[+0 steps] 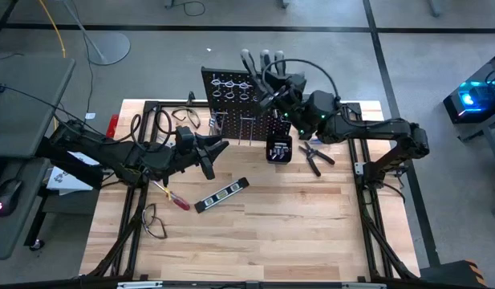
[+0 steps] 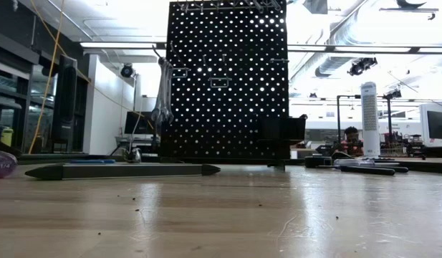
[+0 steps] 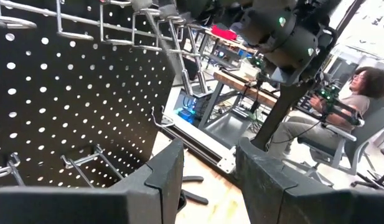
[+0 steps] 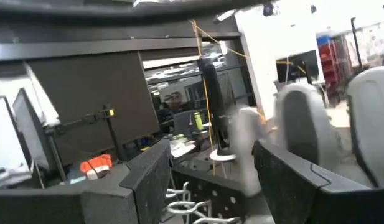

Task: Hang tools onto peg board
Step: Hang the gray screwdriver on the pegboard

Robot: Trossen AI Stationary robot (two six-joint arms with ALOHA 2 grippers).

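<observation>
The black peg board stands upright at the table's far middle, with silver rings along its top and thin hooks lower down. Silver wrenches hang from a hook on its face. My right gripper is raised at the board's top right, open, with something grey showing between its fingers. My left gripper hovers level in front of the board, open and empty. A red-handled screwdriver and dark pliers lie flat on the table.
A small black box stands in front of the board's right end. A dark flat bar lies near the table's middle and clear safety glasses lie at the near left. Most of the near half of the wooden table is bare.
</observation>
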